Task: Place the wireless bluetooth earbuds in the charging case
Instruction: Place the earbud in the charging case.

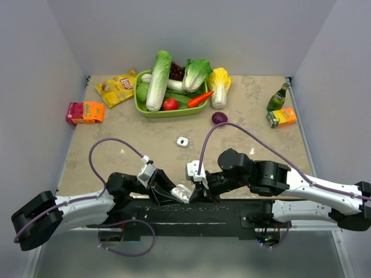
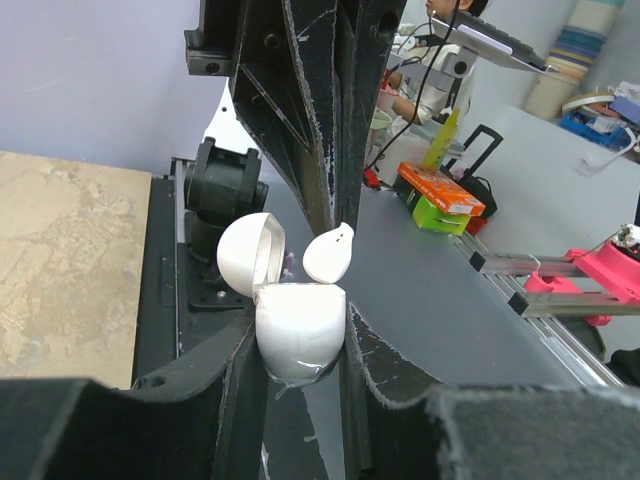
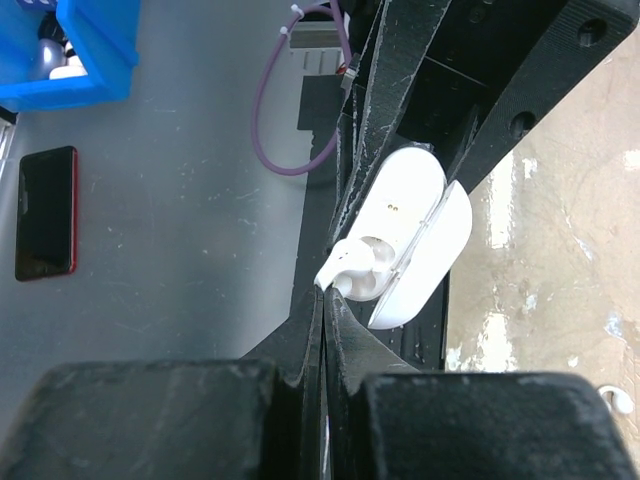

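"Two grippers busy: left gripper [image 2: 299,352] clamps the charging case [image 2: 298,325], lid open; right gripper [image 3: 325,292] pinches one earbud [image 3: 350,266] just above its socket."

"Then I fear this — a tilted earbud may catch the rim and slip free."

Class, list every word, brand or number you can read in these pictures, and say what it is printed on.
"Lay's": on the yellow crisp bag.
Red-orange pack, orange-green carton, green bottle: print too small to read.
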